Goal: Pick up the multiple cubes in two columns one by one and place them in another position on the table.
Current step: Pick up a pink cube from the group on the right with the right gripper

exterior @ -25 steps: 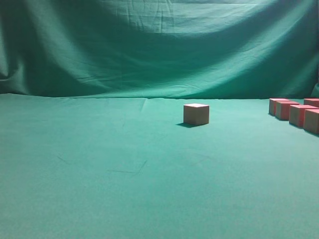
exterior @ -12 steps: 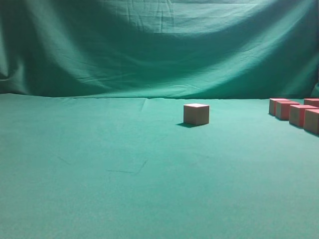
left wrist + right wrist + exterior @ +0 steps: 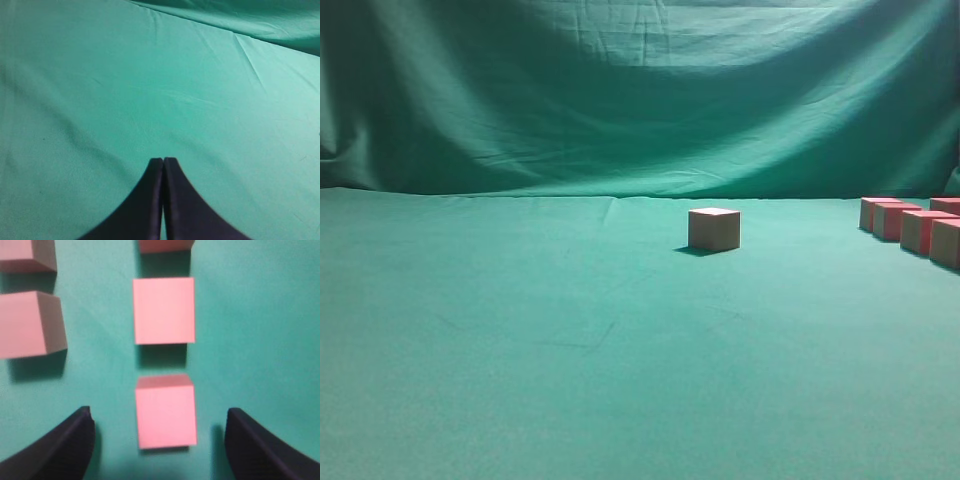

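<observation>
One cube stands alone near the middle of the green table. Several more cubes line up at the right edge of the exterior view. In the right wrist view my right gripper hangs open above the cloth, its black fingers wide on both sides of a pink cube without touching it. Another cube lies just beyond in the same column, and two cubes of the other column show at the left. My left gripper is shut on nothing over bare cloth. Neither arm appears in the exterior view.
A draped green cloth backdrop closes off the far side of the table. Cloth creases run across the surface in the left wrist view.
</observation>
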You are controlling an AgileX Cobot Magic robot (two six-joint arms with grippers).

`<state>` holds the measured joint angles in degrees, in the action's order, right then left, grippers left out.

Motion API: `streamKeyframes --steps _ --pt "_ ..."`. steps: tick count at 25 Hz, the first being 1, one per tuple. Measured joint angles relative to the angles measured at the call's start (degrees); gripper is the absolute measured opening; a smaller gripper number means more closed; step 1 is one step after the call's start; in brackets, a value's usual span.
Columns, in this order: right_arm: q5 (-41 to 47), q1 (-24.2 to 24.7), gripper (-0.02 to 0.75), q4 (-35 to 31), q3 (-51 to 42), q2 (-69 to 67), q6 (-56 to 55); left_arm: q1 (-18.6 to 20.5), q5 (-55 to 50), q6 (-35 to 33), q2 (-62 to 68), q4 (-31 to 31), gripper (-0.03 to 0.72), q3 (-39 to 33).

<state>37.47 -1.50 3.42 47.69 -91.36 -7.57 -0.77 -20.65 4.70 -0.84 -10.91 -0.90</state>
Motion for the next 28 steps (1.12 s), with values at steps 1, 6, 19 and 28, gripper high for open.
streamKeyframes --steps 1,6,19,28 --pt "-0.55 0.0 0.534 0.0 0.0 -0.5 0.24 0.0 0.0 0.0 0.0 0.0 0.0 0.0" --pt "-2.27 0.0 0.534 0.0 0.0 -2.3 0.61 0.0 0.0 0.0 0.0 0.0 0.0 0.0" --pt "-2.89 0.0 0.432 0.1 0.0 -4.9 0.61 0.0 0.0 0.0 0.0 0.0 0.0 0.0" --pt "-0.03 0.0 0.267 0.1 0.0 -4.62 0.61 0.0 0.0 0.0 0.0 0.0 0.0 0.0"
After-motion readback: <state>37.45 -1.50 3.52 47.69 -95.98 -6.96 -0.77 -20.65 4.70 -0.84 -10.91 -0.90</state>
